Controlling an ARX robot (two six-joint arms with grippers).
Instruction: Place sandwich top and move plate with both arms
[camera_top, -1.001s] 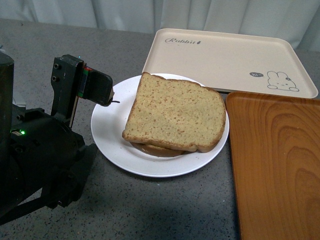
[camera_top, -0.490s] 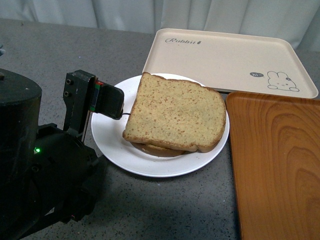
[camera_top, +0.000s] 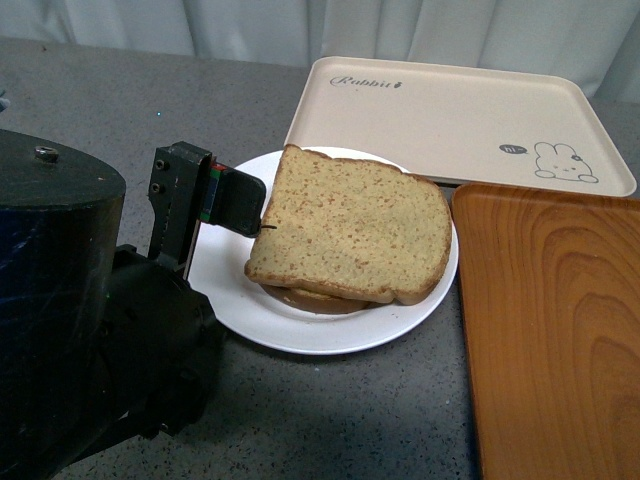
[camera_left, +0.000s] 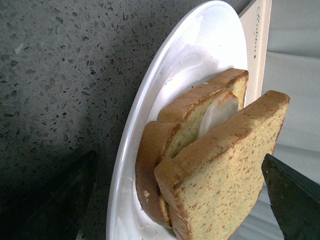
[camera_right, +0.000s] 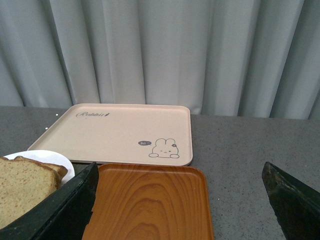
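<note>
Sandwich top (camera_top: 350, 230) set on the plate (camera_top: 300, 332), left end effector (camera_left: 179, 157) at the rim.
The top slice covers the lower slice on the white plate. The left end effector hangs released at the plate's left edge, holding nothing. The right end effector (camera_right: 180, 167), also spread wide, sits right of the plate, facing the wooden tray (camera_top: 550, 330). The rabbit tray (camera_top: 450, 110) lies behind the plate.

Speckled tan sandwich top (camera_top: 350, 225), white plate (camera_top: 300, 330), orange-brown wood-grain tray (camera_top: 555, 330).
</note>
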